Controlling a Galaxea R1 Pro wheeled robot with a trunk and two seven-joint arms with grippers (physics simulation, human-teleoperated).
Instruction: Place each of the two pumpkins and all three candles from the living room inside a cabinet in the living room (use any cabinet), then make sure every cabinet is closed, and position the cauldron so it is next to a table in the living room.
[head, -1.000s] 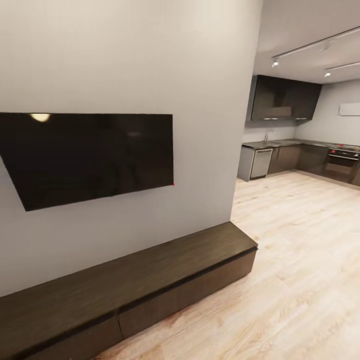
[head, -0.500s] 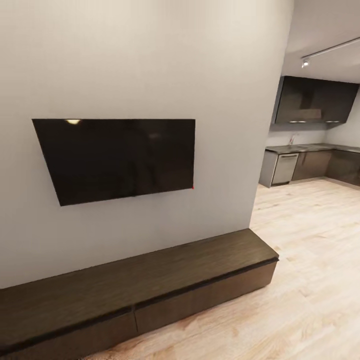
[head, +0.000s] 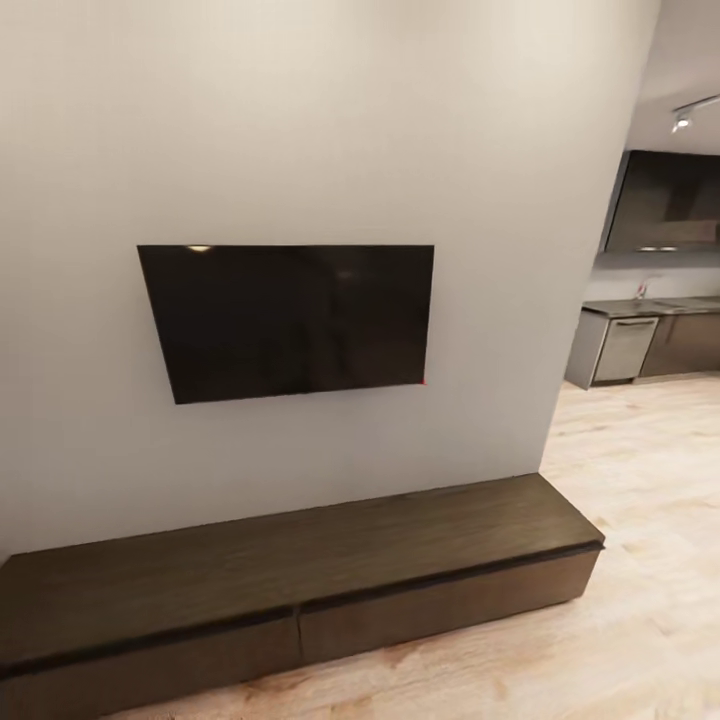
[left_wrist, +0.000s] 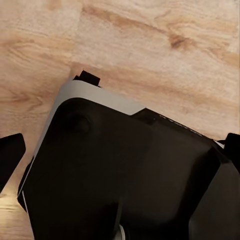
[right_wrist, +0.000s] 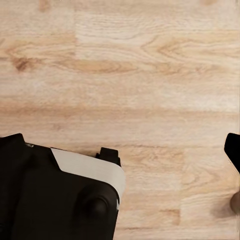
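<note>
1. Left gripper (left_wrist: 120, 150): its dark fingertips sit at the two side edges of the left wrist view, wide apart, with nothing between them; beyond lie the robot's black-and-grey base (left_wrist: 125, 175) and the wooden floor (left_wrist: 150, 50).
2. Right gripper (right_wrist: 120, 150): its fingertips also show at opposite edges of the right wrist view, spread and empty, over the same floor.
3. In the head view the cabinet (head: 300, 570) runs across the lower part of the frame, under the wall-mounted television (head: 290, 320), with both visible drawer fronts flush.
4. Its long axis runs along the wall, from lower left up toward centre right; the drawer fronts face the camera and the floor.
5. Risk, as I judge it: both hands are empty, so the pumpkins and candles are yet to be fetched.
6. Driving closer could knock the base against the cabinet's low front, since the arms hang down near it.
7. Kitchen cupboards (head: 665, 200) at upper right look similarly dark; taking them for the cabinet would be an error.
</note>
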